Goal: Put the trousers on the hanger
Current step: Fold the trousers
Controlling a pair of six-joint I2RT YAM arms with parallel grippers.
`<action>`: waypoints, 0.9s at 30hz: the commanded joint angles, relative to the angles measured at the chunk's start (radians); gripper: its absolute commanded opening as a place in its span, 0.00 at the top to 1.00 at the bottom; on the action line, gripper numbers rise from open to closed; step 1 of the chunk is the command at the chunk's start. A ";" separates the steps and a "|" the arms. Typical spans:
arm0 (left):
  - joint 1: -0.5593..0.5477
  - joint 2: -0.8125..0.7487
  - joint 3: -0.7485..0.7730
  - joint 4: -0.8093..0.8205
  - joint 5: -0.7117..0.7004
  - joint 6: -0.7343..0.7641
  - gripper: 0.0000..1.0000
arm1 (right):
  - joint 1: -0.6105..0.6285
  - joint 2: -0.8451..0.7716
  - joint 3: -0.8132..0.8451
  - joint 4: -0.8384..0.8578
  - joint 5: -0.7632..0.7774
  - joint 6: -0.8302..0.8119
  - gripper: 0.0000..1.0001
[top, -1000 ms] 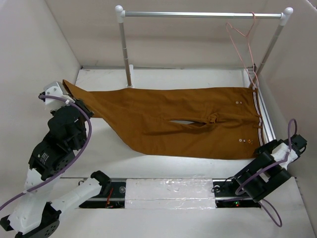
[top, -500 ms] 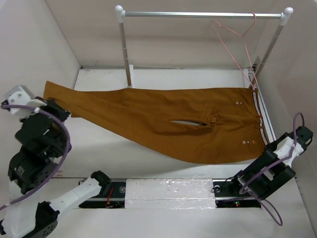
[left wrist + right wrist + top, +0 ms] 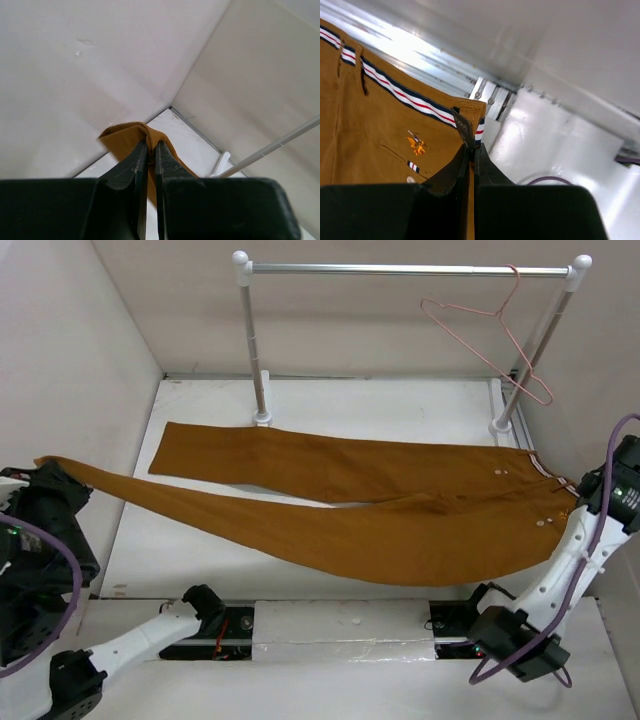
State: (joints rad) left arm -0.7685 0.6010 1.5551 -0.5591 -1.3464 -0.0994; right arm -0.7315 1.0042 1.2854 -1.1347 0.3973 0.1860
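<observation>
Top and wrist views of the stretching stage. The trousers point(image 3: 380, 530) are held between the two arms. The left fingers point(image 3: 139, 160) are clenched on the hem of the near leg at the far left. The right fingers point(image 3: 460, 165) are clenched on a corner of the striped waistband at the far right. We read this two-ended hold as a way to pull the cloth long and flat, so that it can be folded over a thin bar without bunching. The near leg rises off the table point(image 3: 400, 405) towards the left grip, while the far leg lies loose on the table behind it and its hem is not held. The waist end sags a little between the grip and the surface. The hanger point(image 3: 487, 332) hangs by its hook near the right end of the rail point(image 3: 400, 270), tilted. It is above and behind the waistband and well apart from the cloth, so in our judgement the threading step is not yet begun. The free far leg may trail or drag when the cloth is raised. The table is white, smooth and slightly glossy, which should let the fabric slide easily. Plain pale walls point(image 3: 120, 310) close it in on the left, back and right. The rail stands on two metal posts point(image 3: 250, 340) at the back, leaving little room beside either arm.
</observation>
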 commanded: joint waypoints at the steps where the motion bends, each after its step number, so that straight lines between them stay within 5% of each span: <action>1: -0.061 -0.021 0.025 0.137 -0.120 0.137 1.00 | 0.012 -0.082 0.120 -0.066 0.150 -0.040 1.00; 7: -0.101 -0.168 -0.281 0.706 -0.140 0.617 1.00 | 0.038 -0.165 -0.088 -0.044 0.163 -0.068 1.00; 9: -0.101 -0.171 -0.328 0.618 -0.131 0.587 1.00 | 0.047 -0.199 -0.153 -0.007 0.157 -0.077 1.00; 13: -0.101 -0.115 -0.346 0.199 0.019 0.157 1.00 | 0.047 -0.152 -0.163 0.039 0.037 -0.071 1.00; 14: -0.101 -0.069 -0.447 0.162 0.065 -0.035 1.00 | 0.061 -0.113 -0.140 0.044 0.013 -0.045 1.00; 18: -0.101 0.109 -0.492 0.157 0.127 -0.121 1.00 | 0.119 -0.049 -0.081 0.000 0.050 -0.020 1.00; 20: -0.101 0.152 -0.366 -0.042 0.046 -0.306 1.00 | 0.129 -0.036 -0.049 -0.039 0.108 -0.043 1.00; 25: -0.101 0.030 -0.201 -0.128 -0.097 -0.278 1.00 | 0.129 -0.071 0.035 -0.118 0.144 -0.068 1.00; 26: -0.101 -0.004 -0.187 -0.104 -0.130 -0.231 1.00 | 0.129 -0.119 0.044 -0.153 0.150 -0.059 1.00; 27: -0.101 -0.092 -0.222 0.079 -0.173 -0.007 1.00 | 0.129 -0.149 0.043 -0.152 0.173 -0.063 1.00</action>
State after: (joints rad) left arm -0.8753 0.7383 1.2339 -0.6098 -1.3193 -0.2562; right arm -0.6064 0.9497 1.2541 -1.2423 0.4747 0.1349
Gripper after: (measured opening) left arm 0.021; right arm 0.048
